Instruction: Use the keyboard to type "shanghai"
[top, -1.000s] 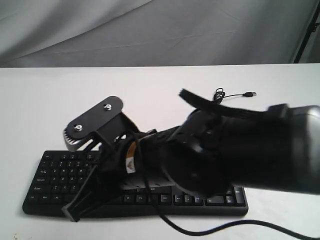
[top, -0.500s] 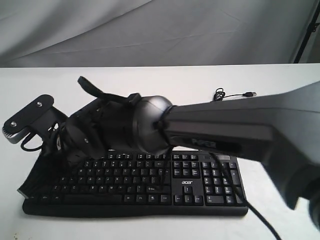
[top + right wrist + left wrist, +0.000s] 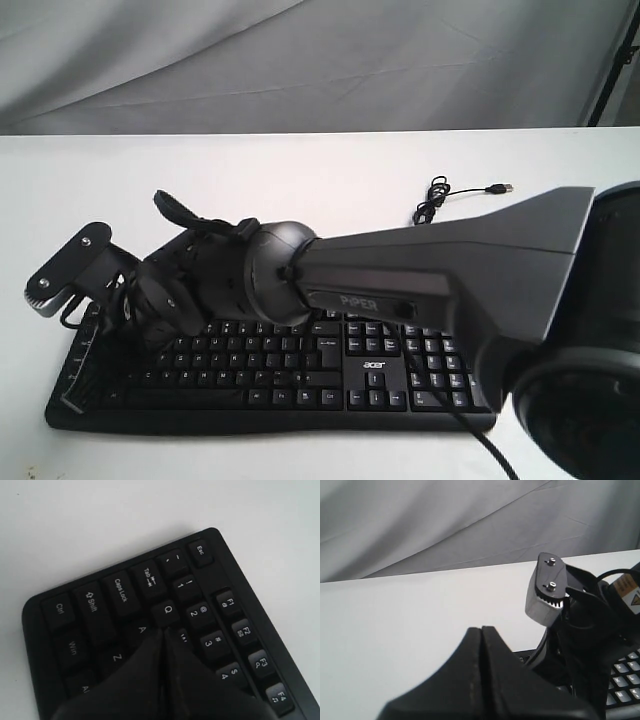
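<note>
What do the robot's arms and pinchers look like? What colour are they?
The right arm is a thick dark grey tube marked PIPER, with a round black joint and a black cable. Near its wrist sits a black bracket with a silvery end and two screws, plus a yellow warning sticker. The left gripper and right gripper are black pointed wedges.

The right arm (image 3: 420, 270) is stretching from the right side across toward the left edge of the counter (image 3: 300, 160), its wrist bending downward. The right gripper (image 3: 164, 630) is pressing its fingers (image 3: 200, 685) together, tips pointing down. The left gripper (image 3: 481, 630) is hovering beside that wrist, its fingers (image 3: 445, 680) meeting without a gap.
</note>
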Tool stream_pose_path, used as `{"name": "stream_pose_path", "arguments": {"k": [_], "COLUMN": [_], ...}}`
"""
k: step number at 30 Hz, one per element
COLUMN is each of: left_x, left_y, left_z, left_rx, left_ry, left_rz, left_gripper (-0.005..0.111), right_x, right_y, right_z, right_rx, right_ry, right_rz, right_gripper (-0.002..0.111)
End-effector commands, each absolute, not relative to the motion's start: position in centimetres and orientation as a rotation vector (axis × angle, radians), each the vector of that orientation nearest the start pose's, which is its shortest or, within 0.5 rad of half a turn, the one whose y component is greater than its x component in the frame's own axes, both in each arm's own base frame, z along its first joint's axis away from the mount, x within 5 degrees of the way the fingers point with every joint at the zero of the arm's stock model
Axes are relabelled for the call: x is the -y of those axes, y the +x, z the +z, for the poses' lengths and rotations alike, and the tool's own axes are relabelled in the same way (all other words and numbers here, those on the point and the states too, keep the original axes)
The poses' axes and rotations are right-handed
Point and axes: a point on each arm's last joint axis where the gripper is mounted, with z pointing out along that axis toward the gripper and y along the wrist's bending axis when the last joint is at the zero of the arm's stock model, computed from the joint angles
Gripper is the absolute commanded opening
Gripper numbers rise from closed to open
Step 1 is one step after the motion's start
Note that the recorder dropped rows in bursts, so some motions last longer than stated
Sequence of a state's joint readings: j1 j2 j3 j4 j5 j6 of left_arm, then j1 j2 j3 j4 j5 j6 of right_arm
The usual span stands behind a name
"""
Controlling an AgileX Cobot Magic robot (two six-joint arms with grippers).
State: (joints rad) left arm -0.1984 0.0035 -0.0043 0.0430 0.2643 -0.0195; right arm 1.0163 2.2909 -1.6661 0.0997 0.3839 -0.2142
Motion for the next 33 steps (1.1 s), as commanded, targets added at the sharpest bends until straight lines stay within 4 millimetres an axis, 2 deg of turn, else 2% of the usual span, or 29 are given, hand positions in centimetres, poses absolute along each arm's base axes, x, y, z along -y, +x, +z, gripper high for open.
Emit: {"name": "stream_pose_path", "arguments": {"k": [1,21,28,33], "left_x": [1.0,1.0,1.0,1.0], "left_y": [5.4,5.4,5.4,5.4], "left_z": [19.0,19.0,19.0,19.0], "left_rx": [-1.735,-1.735,-1.735,-1.735], "left_ry": [0.185,0.185,0.185,0.185], "left_rz": [-0.124,-0.124,-0.124,-0.124], "left_gripper": [0.000,0.000,0.000,0.000], "right_x": [-42.5,-42.6,-42.5,-42.4], "right_y": [26.1,26.2,26.1,26.0], "right_z": [12.8,12.1,10.5,11.1], "right_rx": [-2.099,-2.106,-2.136,-2.144], "right_ry": [-1.388,-1.400,-1.418,-1.427], "right_rz": [0.409,0.400,0.387,0.383], "right_gripper": [0.000,0.000,0.000,0.000]}}
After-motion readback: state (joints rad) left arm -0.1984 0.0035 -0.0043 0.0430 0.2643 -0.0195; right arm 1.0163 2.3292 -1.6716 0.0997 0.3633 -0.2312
